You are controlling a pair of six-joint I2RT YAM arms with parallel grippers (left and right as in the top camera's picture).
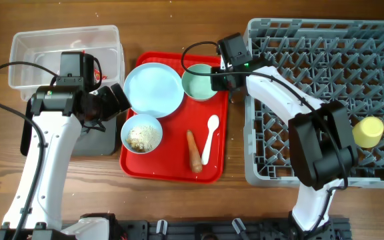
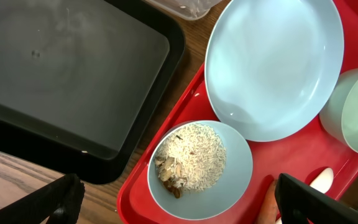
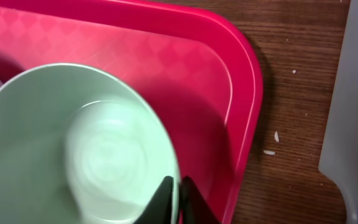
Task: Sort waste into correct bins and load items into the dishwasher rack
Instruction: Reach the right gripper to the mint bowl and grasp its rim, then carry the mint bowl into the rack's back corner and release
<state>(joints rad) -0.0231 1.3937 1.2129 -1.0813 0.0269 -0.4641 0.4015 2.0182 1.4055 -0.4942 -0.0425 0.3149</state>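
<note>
Wood-grain counter shows as a narrow strip between the red serving tray (image 3: 185, 68) and the dishwasher rack (image 3: 353, 124). Nearest, the right gripper (image 3: 176, 200) has its jaws pinched on the rack-side rim of the empty green bowl (image 3: 73, 143), so the lift likely must clear the tray lip, then cross to open pegs beyond; a yellow cup (image 1: 369, 131) sits there. Farther off, the left gripper (image 1: 117, 100) hangs, jaws spread, over the rice bowl (image 2: 244, 163), with the black tray (image 2: 73, 74) just beside.

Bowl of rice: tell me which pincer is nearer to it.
Left. The left pincer hangs open just beside the bowl of rice; the right pincer is further off, at the red tray's far corner, pinching the empty green bowl's rim.
</note>
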